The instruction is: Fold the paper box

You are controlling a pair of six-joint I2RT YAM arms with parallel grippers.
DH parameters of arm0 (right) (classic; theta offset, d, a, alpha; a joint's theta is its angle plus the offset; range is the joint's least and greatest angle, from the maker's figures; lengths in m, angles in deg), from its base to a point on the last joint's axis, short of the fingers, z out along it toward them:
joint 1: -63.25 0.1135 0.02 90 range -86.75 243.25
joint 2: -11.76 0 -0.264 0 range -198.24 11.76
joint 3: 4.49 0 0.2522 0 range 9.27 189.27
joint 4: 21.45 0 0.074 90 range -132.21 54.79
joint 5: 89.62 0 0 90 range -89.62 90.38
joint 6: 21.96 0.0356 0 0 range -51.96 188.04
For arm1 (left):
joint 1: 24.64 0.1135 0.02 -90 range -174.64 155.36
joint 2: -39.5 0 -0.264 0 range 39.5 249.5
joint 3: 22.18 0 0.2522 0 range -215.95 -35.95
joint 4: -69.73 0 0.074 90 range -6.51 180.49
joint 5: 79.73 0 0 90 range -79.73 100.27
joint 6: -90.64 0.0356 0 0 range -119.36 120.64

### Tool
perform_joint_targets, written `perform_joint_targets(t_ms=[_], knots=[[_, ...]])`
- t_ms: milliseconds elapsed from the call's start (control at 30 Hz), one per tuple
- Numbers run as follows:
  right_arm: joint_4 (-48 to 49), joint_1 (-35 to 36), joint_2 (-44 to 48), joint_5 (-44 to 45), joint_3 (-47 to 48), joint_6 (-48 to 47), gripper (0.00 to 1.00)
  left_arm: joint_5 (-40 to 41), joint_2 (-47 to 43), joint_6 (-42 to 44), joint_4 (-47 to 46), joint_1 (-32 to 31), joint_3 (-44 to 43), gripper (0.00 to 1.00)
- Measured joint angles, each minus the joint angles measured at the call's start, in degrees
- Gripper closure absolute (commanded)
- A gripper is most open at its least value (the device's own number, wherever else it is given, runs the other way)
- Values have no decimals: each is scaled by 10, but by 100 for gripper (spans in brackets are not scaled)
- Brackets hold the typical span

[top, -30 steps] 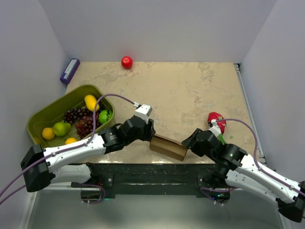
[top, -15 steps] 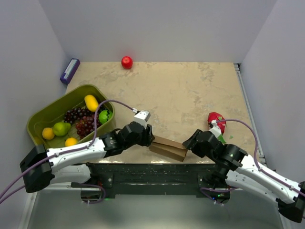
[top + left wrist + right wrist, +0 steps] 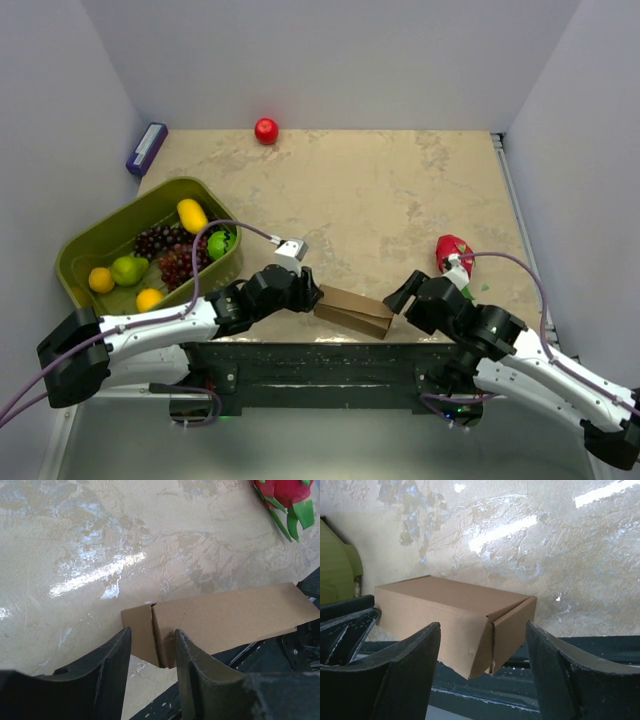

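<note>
The paper box (image 3: 353,310) is a slim closed box of plain brown cardboard lying at the table's near edge, partly overhanging it. My left gripper (image 3: 313,296) is open at the box's left end. In the left wrist view its fingertips (image 3: 152,636) straddle the end flap of the box (image 3: 225,620), and the right finger touches the box's side. My right gripper (image 3: 401,297) is wide open at the box's right end. In the right wrist view the box (image 3: 445,605) lies between and just beyond the fingers (image 3: 415,650), with its end flap slightly ajar.
An olive-green basket (image 3: 100,232) of fruit stands at the left, its rim showing in the right wrist view (image 3: 337,570). A dragon fruit (image 3: 453,250) lies right of the box and shows in the left wrist view (image 3: 285,492). A red apple (image 3: 266,130) and a purple block (image 3: 147,148) are at the back. The dark table frame (image 3: 320,360) runs below the box.
My left gripper has lowered and come in to the box's left end. The box has settled a little flatter. The right gripper has barely moved.
</note>
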Motion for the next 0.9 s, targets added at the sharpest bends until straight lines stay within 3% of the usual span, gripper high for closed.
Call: perform_joint_targets(t_ms=[400, 900], knots=[[-103, 0, 99, -41, 17, 1, 36, -8, -2, -8, -34, 0, 17, 62], [-85, 0, 78, -60, 16, 1, 38, -12, -2, -10, -35, 0, 18, 63]])
